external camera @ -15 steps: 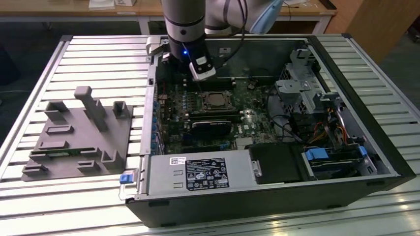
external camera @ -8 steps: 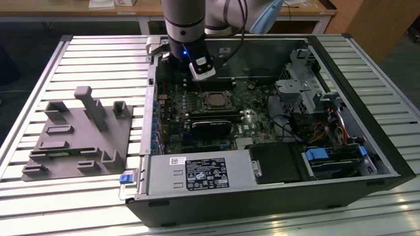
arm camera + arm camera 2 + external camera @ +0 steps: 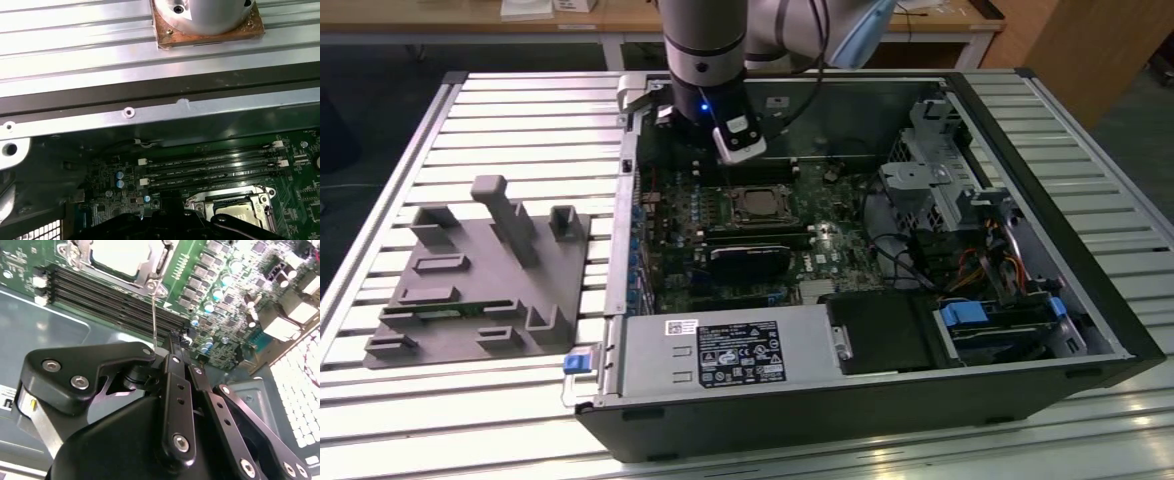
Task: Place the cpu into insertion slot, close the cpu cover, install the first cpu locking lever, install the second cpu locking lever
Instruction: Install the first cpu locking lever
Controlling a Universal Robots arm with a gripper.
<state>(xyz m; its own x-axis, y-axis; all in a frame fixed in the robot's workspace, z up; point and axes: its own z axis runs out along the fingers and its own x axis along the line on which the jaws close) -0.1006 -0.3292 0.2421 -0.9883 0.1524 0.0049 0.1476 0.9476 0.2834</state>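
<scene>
The cpu [image 3: 754, 203] lies flat with its silver top up in the insertion slot [image 3: 724, 193] on the green board, inside the open computer case. The silvery cpu cover [image 3: 151, 271] lies down around the chip's edge; the cpu [image 3: 122, 251] shows through its cut-out. A thin metal locking lever [image 3: 153, 315] rises from the socket's corner to my gripper [image 3: 162, 349], whose black fingers [image 3: 175, 385] are shut on its free end. In the exterior view the gripper [image 3: 720, 165] hangs just beyond the socket, towards the case's far wall. In the first wrist view the cpu [image 3: 231, 210] and cover [image 3: 252, 194] sit beside the memory slots.
Long black memory slots [image 3: 110, 292] run next to the socket. A black card [image 3: 750, 258] stands in front of it. A drive cage and cables [image 3: 947, 200] fill the exterior view's right. A grey fixture [image 3: 480, 270] lies on the slatted table [image 3: 520, 110] to the left.
</scene>
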